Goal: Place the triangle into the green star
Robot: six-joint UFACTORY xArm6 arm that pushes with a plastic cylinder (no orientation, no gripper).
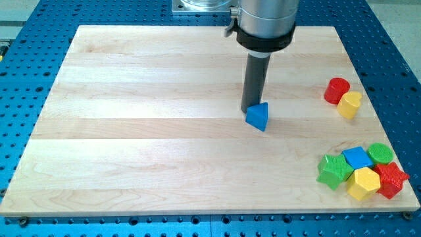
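Standing upright from the view's top, the rod plants my tip [250, 109] right against the blue triangle's [258, 116] upper-left side at mid-bench [131, 131]. No fingers here, nothing held. Green star [335, 171] sits in the cluster, lower right, beside the blue block [357, 157].

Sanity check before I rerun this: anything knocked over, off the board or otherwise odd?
Nothing stands out. My tip sits against the blue triangle mid-board. The green star is in the cluster at the view's lower right; the red star there lies close to the board's edge but on it.
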